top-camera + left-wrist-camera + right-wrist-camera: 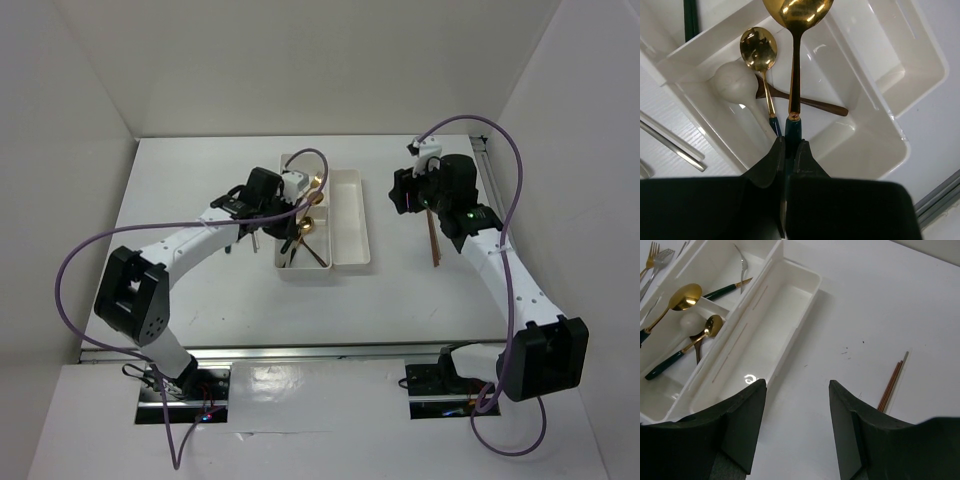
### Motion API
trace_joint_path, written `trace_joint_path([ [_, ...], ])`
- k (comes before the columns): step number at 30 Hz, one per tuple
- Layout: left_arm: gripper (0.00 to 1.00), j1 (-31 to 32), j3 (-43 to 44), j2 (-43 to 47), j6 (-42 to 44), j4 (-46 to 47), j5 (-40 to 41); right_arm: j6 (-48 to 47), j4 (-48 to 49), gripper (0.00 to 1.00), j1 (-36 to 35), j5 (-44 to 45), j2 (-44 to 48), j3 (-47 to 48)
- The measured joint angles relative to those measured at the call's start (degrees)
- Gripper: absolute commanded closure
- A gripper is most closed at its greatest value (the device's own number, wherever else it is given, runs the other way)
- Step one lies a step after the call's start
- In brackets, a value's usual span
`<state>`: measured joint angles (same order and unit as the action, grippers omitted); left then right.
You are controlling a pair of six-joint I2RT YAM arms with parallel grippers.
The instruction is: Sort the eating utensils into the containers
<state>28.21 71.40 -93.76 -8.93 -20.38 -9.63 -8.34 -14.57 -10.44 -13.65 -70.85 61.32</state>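
Observation:
My left gripper (790, 142) is shut on the dark green handle of a gold spoon (796, 60), holding it over the near compartment of the wide white tray (875, 135). In that compartment lie another gold spoon (759, 49), a white spoon (735, 85) and a brown wooden spoon (812, 103). From above, the left gripper (288, 200) hangs over this wide tray (288, 270). The long narrow tray (782, 310) beside it holds nothing. My right gripper (797, 385) is open above bare table, left of the brown chopsticks (891, 385). The far compartment holds a silver fork (743, 267) and a green-handled piece (727, 289).
Silver chopsticks (670, 142) lie on the table left of the wide tray, and forks (652, 257) lie there too. White walls enclose the table on three sides. The right arm (490, 250) reaches over the brown chopsticks (433, 245).

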Motion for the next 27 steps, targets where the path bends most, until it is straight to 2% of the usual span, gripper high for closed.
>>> trace_joint_path([
  [7,1.00,0.09,-2.71,-1.09,-0.02,1.09,0.42,-0.04,-0.11,0.39,0.11,0.15,0.15,0.00],
  [9,0.88,0.09,-3.72,-1.18,0.07,1.05,0.42,-0.07,-0.11,0.34,0.11,0.37,0.15,0.00],
  [11,0.70,0.15,-4.55,-1.20,0.24,0.85,0.42,-0.02,-0.13,0.28,0.11,0.61,0.15,0.00],
  [12,0.58,0.20,-4.76,-1.20,0.28,0.70,0.44,-0.11,-0.13,0.26,0.11,0.81,0.15,0.00],
  [14,0.49,0.39,-4.81,-1.20,0.48,0.50,0.37,-0.26,-0.13,0.26,0.13,0.96,0.15,0.00],
  [19,0.37,0.61,-4.48,-0.52,1.05,-0.59,2.25,-0.28,-0.13,0.26,0.15,1.01,0.09,0.00],
  [20,0.32,0.63,-4.04,-0.09,1.03,-1.22,3.13,-0.26,-0.11,0.26,0.15,1.01,0.07,0.00],
  [23,0.30,0.17,-2.49,3.06,1.11,-2.34,5.66,-0.26,-0.09,0.26,0.15,0.96,-0.15,0.00],
  [27,0.45,-3.56,-0.59,9.86,0.81,-3.30,10.56,-0.26,-0.04,0.26,0.15,0.87,-0.79,0.00],
])
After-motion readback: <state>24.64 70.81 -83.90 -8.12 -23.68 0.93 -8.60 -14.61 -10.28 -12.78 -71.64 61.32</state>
